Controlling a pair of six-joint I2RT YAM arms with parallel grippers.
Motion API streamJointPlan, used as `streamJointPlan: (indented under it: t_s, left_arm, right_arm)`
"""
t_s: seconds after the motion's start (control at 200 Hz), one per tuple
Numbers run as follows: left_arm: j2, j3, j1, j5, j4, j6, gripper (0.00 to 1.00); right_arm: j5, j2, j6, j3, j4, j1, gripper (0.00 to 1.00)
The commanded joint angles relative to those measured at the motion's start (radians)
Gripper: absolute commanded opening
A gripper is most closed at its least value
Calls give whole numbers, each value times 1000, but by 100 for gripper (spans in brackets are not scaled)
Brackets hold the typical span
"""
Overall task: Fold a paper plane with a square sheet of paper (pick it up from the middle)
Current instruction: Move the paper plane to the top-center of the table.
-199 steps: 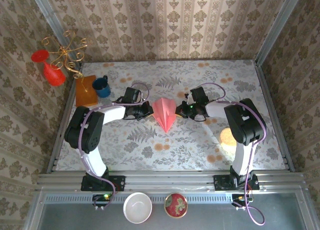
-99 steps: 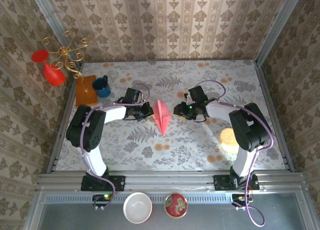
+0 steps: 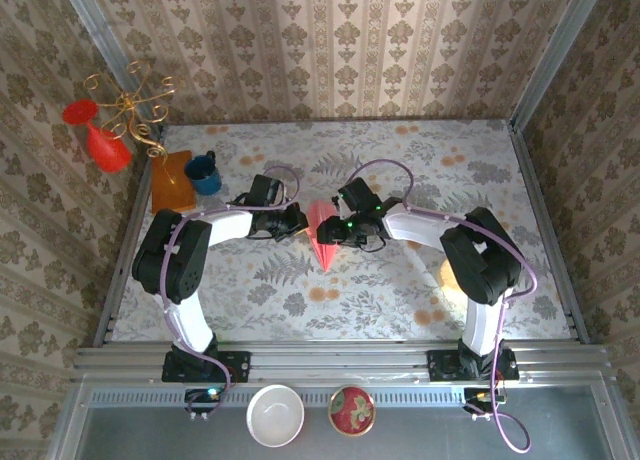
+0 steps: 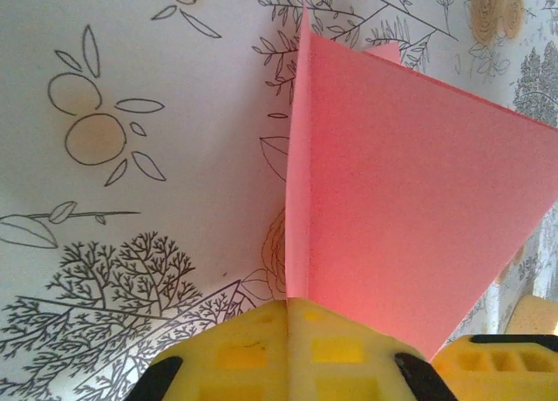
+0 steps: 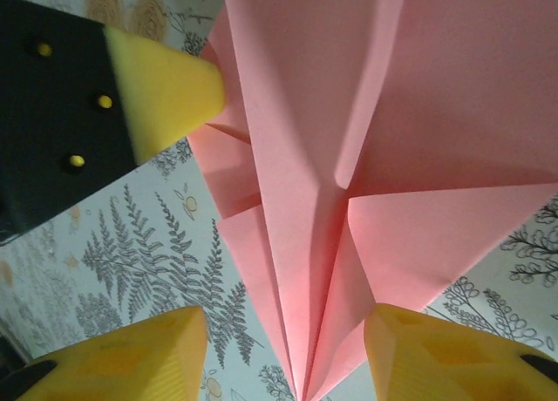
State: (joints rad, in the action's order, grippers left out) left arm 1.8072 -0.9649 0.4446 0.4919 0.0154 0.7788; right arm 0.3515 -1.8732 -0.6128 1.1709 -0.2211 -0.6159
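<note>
Sitting near the middle of the floral-printed surface (image 3: pixel 390 310), between the two arms, the paper plane (image 3: pixel 320 244) is seen from above as a narrow pink dart, its wings drawn up close together and its tip pointed toward the arm bases. The left fingers (image 4: pixel 235 357) are pressed together on the paper plane: in the left wrist view the yellow pads are met with no gap, and a pink panel is raised straight out of the seam between them, tilted up off the surface. The right fingers (image 5: pixel 131 357) are held apart, one on each side of the pointed end of the paper plane, whose creases and overlapping flaps are spread between them in the right wrist view; whether those pads touch the paper cannot be told. One yellow pad of the left arm, on its black mount, is seen there just beside the paper's upper left edge. At the far left of the surface an orange-brown board (image 3: pixel 170 185) is laid, with a blue mug (image 3: pixel 205 173) just beside its right edge; a red vase (image 3: pixel 108 148) and a gold wire stand (image 3: pixel 135 102) are placed by the wall behind them. A white bowl (image 3: pixel 276 415) and a red patterned bowl (image 3: pixel 352 410) are set side by side on the near ledge.
</note>
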Motion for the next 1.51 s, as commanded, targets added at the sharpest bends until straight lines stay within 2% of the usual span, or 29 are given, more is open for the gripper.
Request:
streamJointPlan:
  t_s: [0.0,0.305,0.775,1.225,1.39,1.501]
  left_arm:
    - [-12,-28,4,22,16,12,3]
    - [-15,-29,4,36,14,17,3]
    - [-16,-33,4,52,16,17,3]
    - [-13,-36,5,45,30,10,2]
    - [-12,-41,4,57,26,14,2]
    - [-12,-43,4,62,23,17,2]
  right_arm:
    - [-37,-30,31,40,-65,-13,53]
    - [-67,-69,60,94,-109,-36,52]
    - [-116,-112,87,157,-173,-59,55]
    - [-174,-89,72,151,-186,-56,45]
    - [-80,-98,93,154,-151,-60,52]
    - [-73,-111,90,162,-154,-61,55]
